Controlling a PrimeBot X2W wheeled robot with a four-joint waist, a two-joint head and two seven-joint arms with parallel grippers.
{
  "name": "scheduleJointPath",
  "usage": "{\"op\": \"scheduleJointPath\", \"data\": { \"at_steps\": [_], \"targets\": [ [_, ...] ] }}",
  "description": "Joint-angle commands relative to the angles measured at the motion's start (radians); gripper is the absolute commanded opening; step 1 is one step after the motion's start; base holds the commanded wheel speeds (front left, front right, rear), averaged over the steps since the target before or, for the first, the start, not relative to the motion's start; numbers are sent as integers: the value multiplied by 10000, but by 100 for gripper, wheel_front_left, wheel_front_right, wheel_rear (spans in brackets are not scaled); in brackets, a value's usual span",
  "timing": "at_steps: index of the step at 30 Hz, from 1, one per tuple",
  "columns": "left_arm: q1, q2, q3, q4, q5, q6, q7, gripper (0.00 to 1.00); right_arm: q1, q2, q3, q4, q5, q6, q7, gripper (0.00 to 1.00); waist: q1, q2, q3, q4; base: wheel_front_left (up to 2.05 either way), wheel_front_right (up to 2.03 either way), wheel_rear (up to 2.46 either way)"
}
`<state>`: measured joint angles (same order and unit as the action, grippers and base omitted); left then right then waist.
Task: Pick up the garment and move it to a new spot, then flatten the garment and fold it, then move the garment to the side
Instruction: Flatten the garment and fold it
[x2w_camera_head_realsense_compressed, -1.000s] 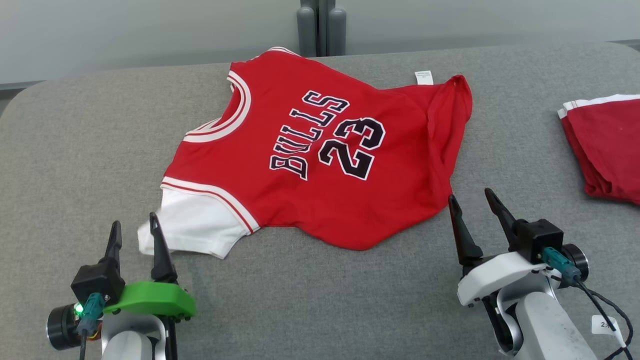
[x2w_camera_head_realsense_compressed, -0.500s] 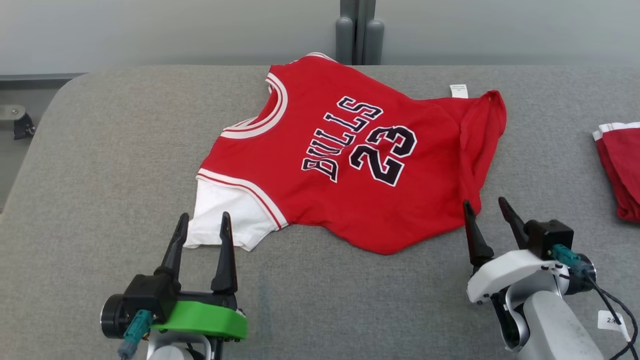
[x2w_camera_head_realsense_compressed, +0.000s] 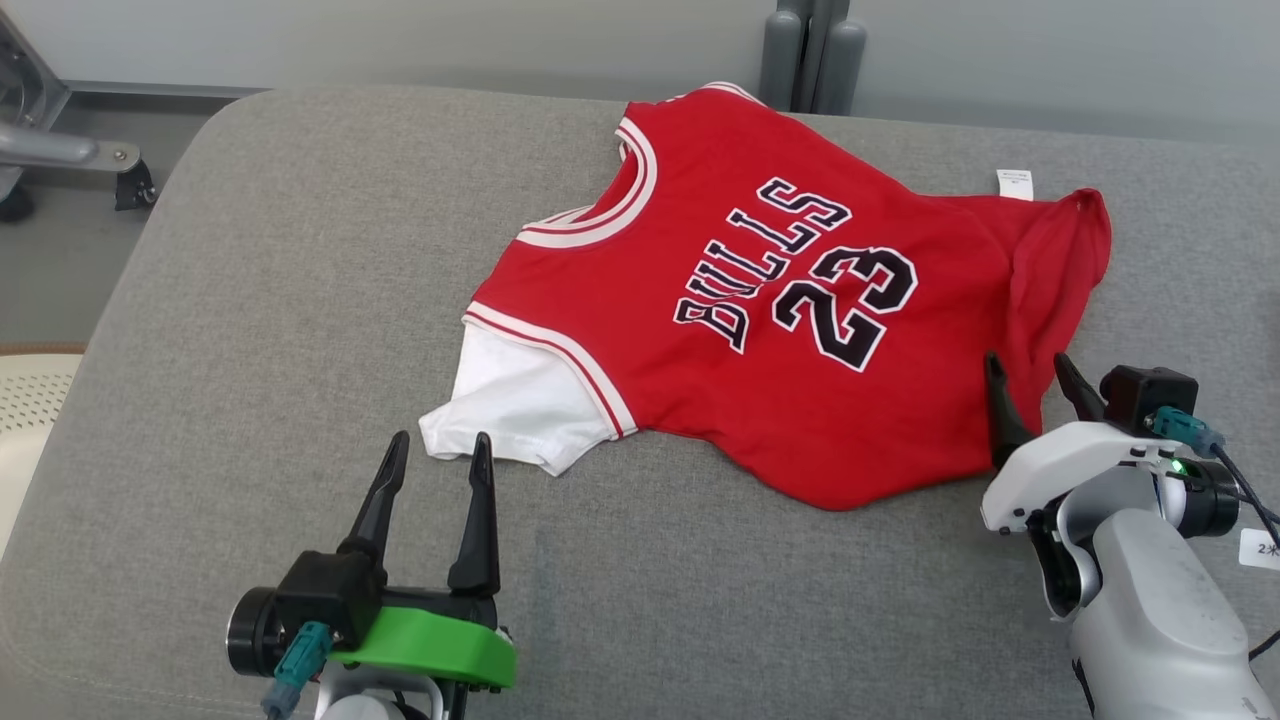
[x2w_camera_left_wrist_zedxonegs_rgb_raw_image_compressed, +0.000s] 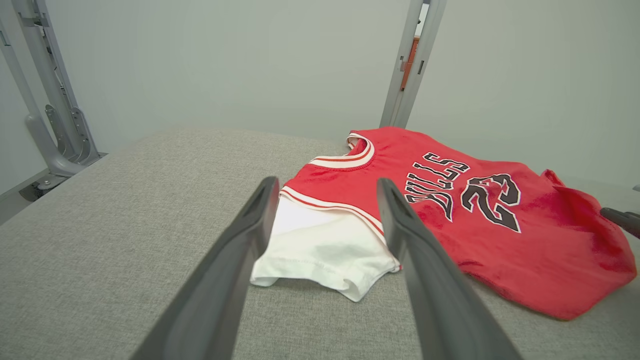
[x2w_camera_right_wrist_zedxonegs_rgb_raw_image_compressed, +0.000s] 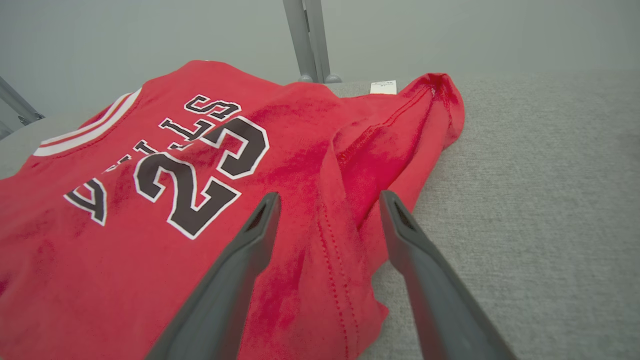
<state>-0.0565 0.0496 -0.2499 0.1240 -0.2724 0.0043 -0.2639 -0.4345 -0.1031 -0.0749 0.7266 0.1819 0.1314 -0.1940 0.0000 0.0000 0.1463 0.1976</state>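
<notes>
A: Shirt lies face-up on the bench. Left jaws open, empty; white sleeve just ahead, between their tips.
B: Right jaws also open, empty, straddling the folded red edge. Risk?
A: Probably pinching one layer only, so the fold drags and bunches on lifting. The sleeve could slip free.

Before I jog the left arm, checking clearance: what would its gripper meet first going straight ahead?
Likely the white sleeve of the jersey, just past the open left gripper; height is unclear.
</notes>
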Motion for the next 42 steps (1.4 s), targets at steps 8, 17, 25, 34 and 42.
{"op": "scheduleJointPath", "data": {
  "at_steps": [8,17,25,34,42],
  "targets": [
    [-265,23,-23,98,-66,-48,-3,100,-740,-100,211,974,469,-17,129,30,0,0,294,31,0,0,0],
    [-270,24,-13,314,-30,-96,-3,100,-519,-457,1315,865,1180,-17,-464,0,0,0,71,-394,0,0,0],
    [124,24,127,310,-68,-100,-3,100,288,-560,1734,-458,1836,-17,-645,0,0,0,-390,-952,0,0,0],
    [83,24,-64,218,-162,-101,-5,100,444,-824,1303,-2677,1421,-17,681,0,0,0,-456,-767,0,0,0],
    [-237,22,-324,220,-335,-80,-3,100,-748,-1289,921,-2938,463,-18,2173,0,0,0,169,102,0,0,0]
  ]
}}
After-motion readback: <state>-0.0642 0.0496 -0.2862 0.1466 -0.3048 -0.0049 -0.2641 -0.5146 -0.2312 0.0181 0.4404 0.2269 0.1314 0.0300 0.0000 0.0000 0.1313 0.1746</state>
